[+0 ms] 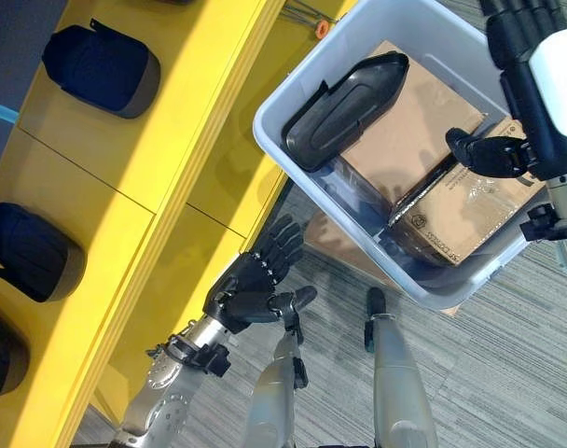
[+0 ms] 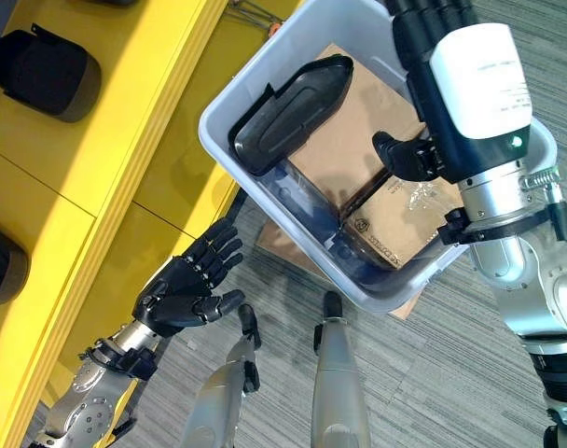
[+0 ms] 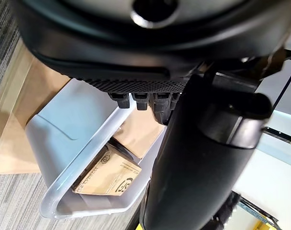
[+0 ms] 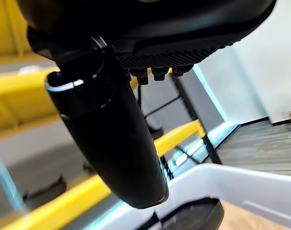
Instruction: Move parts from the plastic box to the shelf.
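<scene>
Left robot hand (image 2: 186, 289) loosely open, empty, low beside yellow shelf (image 1: 162, 159). Right robot hand (image 2: 451, 70) over pale plastic box (image 1: 293, 149), fingers' state unclear. Long black moulded part (image 1: 344, 107) leans on brown cardboard packing (image 1: 409, 131), easy to reach.

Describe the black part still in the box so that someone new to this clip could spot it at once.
Find the plastic box beside the yellow shelf. Along its shelf-side wall lies a long black part, resting partly on a cardboard carton. It is the only black moulded piece in the box; its neighbours are brown cartons.
</scene>
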Controlling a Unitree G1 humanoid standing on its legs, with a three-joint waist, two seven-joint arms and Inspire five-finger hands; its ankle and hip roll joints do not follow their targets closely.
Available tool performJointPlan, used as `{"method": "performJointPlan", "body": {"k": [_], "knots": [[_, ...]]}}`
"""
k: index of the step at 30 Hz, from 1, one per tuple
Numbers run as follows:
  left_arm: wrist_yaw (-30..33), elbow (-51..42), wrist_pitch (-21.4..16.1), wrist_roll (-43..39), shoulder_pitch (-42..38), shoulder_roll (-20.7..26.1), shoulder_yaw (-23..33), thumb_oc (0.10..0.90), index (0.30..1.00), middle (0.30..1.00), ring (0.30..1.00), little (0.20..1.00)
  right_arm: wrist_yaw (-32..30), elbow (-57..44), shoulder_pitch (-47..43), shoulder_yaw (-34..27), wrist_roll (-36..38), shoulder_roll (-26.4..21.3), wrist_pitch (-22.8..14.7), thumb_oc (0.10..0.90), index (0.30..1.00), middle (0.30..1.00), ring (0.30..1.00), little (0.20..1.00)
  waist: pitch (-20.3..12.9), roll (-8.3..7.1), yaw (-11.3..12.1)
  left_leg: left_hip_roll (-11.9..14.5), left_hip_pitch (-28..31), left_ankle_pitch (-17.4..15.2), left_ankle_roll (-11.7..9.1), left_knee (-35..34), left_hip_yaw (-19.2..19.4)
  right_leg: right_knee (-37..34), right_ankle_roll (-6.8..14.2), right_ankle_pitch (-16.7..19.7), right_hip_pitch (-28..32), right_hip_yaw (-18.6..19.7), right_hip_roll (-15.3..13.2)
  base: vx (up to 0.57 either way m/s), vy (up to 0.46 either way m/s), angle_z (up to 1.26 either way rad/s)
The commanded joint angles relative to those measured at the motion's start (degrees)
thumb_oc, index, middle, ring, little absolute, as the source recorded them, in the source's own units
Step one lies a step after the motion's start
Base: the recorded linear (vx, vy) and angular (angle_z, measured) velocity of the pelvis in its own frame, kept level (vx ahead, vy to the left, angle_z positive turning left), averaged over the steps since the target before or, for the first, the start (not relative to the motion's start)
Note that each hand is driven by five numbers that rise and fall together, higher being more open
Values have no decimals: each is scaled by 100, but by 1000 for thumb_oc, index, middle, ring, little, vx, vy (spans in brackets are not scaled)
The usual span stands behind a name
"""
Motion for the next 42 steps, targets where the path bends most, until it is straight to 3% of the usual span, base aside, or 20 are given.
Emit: {"method": "performJointPlan", "body": {"k": [1,2,13,30,37,42], "knots": [[-408,-662,-243,-101,121,262,294,900,1000,1000,1000,1000,103,-263,-1225,193,81,-426,-113,900,1000,1000,1000,1000,12,-136,-65,333,320,-991,-109,752,-213,-920,151,-148,747,76,-65,14,-109,15],[-439,-648,-198,-121,91,314,303,900,1000,1000,1000,1000,304,63,-1630,665,164,-462,-85,900,1000,1000,1000,1000,46,-149,43,333,211,-965,-95,827,-292,-829,130,-182,682,22,-70,3,-96,16],[-507,-564,-143,-116,2,395,309,900,1000,1000,1000,1000,242,1168,-2622,1912,-142,-190,32,900,1000,1000,1000,1000,92,-125,334,310,-266,-841,-56,998,-533,-495,59,-282,263,-118,-75,0,-48,12],[-659,-534,-167,-42,13,480,177,900,1000,1000,1000,1000,-556,2646,-4012,2790,-587,26,794,900,1000,1000,1000,1000,92,-67,725,240,-1219,-766,-5,1369,-766,147,-54,-469,-625,-228,-60,1,-54,8],[-696,-551,-231,-103,83,509,138,900,1000,1000,1000,1000,-334,2815,-4618,3174,-895,75,1186,900,1000,1000,1000,1000,92,-32,825,265,-1641,-653,-42,1520,-839,391,-86,-531,-1042,-221,-45,-2,-25,0],[-768,-552,-246,-107,92,559,162,900,1000,1000,1000,1000,-157,2806,-4787,3313,-887,49,1238,900,1000,1000,1000,1000,92,-63,868,288,-1853,-672,-43,1574,-864,574,-98,-569,-1269,-248,-37,6,-51,4]]}}
